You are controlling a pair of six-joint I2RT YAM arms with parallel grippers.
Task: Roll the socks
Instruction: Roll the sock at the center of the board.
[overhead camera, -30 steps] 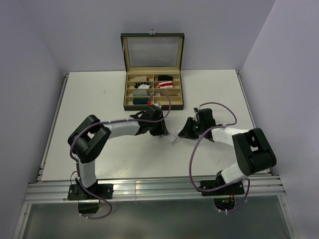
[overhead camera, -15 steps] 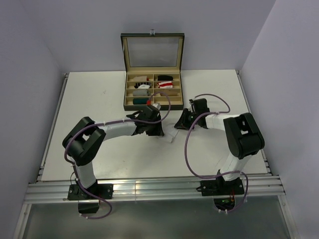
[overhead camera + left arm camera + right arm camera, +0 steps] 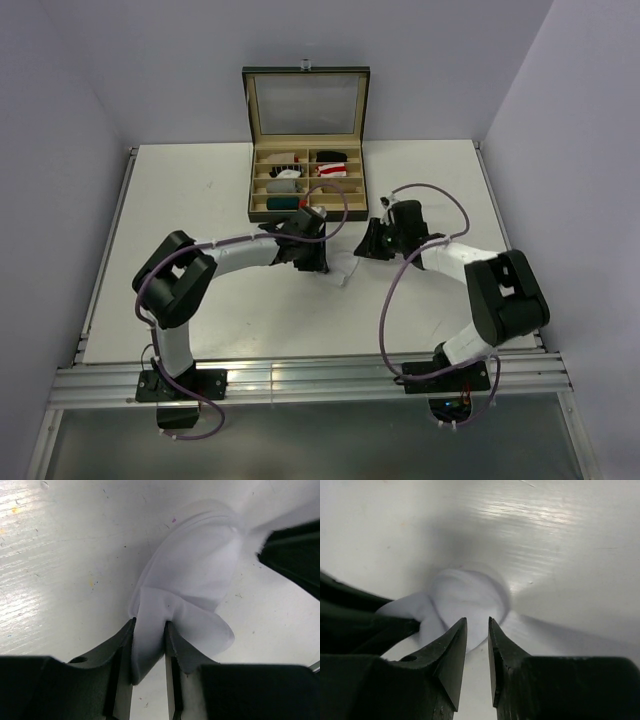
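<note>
White fabric sock, top view: on the table just before the open black compartmented box. Left wrist: the left gripper pinches a limp fold. Right wrist: the right gripper stands narrow at the sock's rim; grip unclear. We judge it light, floppy; hold edges.

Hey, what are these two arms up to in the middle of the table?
They are working on a white sock lying on the table. The left gripper pinches a fold of it between its fingers. The right gripper is at the sock's other edge, jaws nearly together; whether it grips cloth is unclear. An open box of small fabric bundles sits behind.
</note>
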